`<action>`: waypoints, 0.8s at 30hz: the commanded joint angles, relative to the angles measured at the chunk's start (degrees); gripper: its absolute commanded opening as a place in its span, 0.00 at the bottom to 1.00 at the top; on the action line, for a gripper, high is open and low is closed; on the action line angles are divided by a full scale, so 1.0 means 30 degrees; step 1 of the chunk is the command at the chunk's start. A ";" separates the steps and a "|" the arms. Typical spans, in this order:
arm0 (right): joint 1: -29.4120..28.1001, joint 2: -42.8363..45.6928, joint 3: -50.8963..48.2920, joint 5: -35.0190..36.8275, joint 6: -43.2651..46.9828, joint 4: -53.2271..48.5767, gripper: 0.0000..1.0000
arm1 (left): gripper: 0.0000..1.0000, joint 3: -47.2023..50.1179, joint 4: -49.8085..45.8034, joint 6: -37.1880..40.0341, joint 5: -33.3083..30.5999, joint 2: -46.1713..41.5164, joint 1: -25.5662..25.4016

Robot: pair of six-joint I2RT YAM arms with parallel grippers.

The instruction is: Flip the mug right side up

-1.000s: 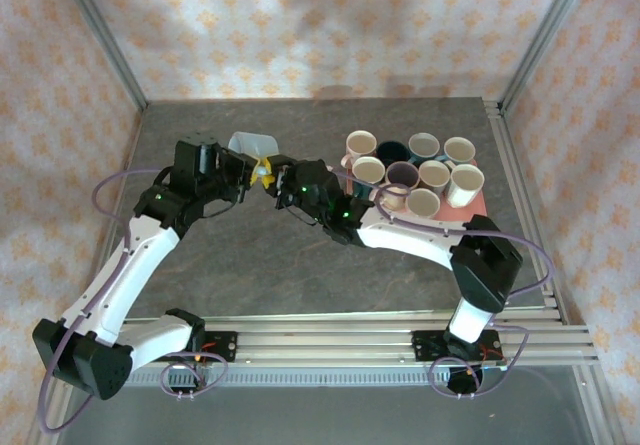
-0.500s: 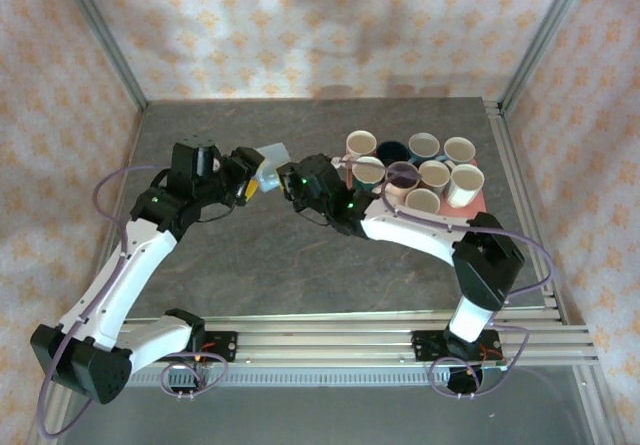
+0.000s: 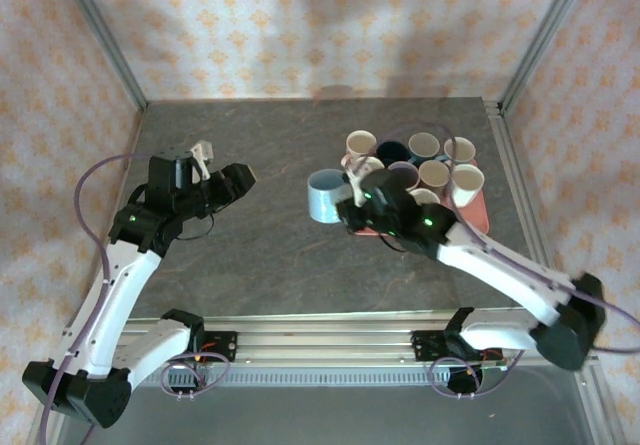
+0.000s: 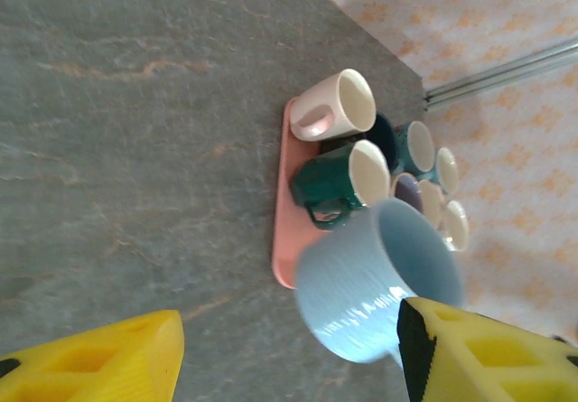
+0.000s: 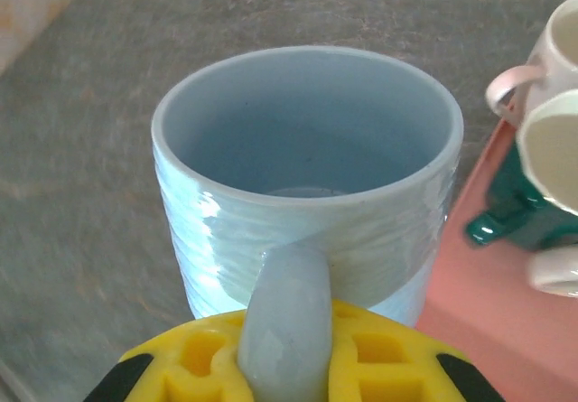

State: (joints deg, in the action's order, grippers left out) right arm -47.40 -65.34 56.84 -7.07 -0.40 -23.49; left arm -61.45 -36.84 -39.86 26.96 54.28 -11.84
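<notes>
The light blue ribbed mug stands mouth up just left of the pink tray. My right gripper is shut on its handle. In the right wrist view the handle sits between the yellow fingers, and the mug shows an empty inside. I cannot tell whether its base touches the table. My left gripper is open and well apart from the mug, to its left. In the left wrist view its yellow fingers stand wide with the mug beyond them.
Several mugs stand upright and crowded on the pink tray at the back right, close to the blue mug. A dark green mug and a white one sit at the tray's near edge. Grey tabletop lies between the arms.
The left gripper opened, let go of the mug and drew back to the left. The right gripper carried the mug to the right towards the tray and turned it mouth up.
</notes>
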 commanded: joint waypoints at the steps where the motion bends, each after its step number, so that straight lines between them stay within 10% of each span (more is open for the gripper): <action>1: 0.1258 0.3060 -0.2492 -0.1442 0.7458 0.2549 0.00 | 0.64 0.1033 0.1101 0.2842 -0.1277 -0.0692 0.0135; 10: 0.5737 0.5364 -0.6497 -0.7189 0.9664 0.4822 0.00 | 0.62 0.3093 0.4105 0.2951 -0.0665 -0.0755 0.0093; 24: 0.7182 0.2683 -0.7951 -0.7774 0.8996 0.8660 0.00 | 0.62 0.3261 0.4015 0.4057 -0.0972 -0.0604 0.0106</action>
State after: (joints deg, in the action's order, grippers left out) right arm -26.30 -57.95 32.34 -28.53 25.63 -6.87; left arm -51.57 -26.48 -29.39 25.02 52.27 -11.84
